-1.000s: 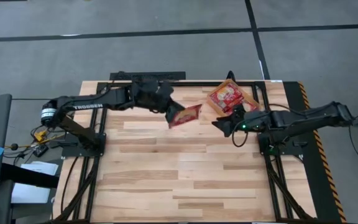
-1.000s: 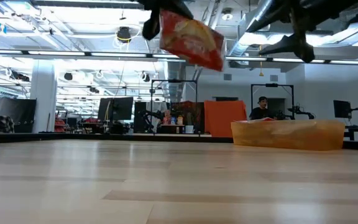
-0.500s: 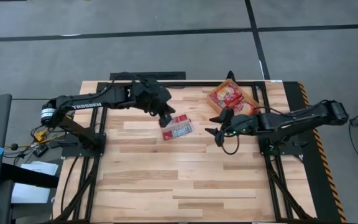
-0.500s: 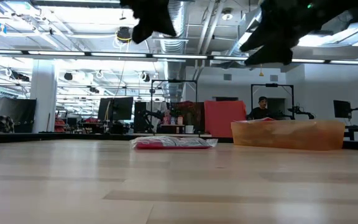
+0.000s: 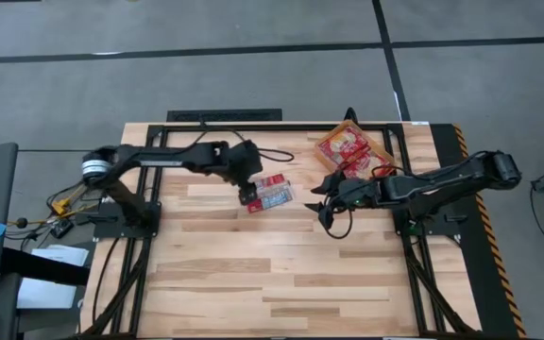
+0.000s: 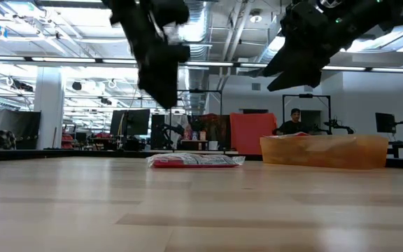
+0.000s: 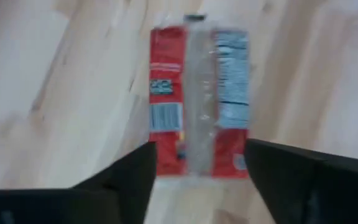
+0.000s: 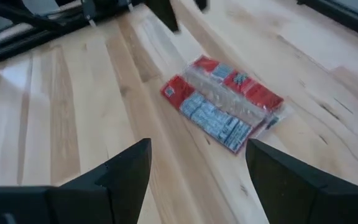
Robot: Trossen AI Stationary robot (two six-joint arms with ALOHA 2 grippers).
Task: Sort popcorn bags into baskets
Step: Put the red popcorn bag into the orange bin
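Popcorn bag [image 5: 270, 194] lies flat on the tabletop [image 5: 253, 274], printed back up, released. Left gripper [image 5: 246, 195] hangs well above its edge, fingers spread and empty. Right gripper [image 5: 323, 210] hovers nearby, also wide apart and empty. More bags [image 5: 346, 149] sit in the orange basket [image 6: 324, 152] at the far right corner.
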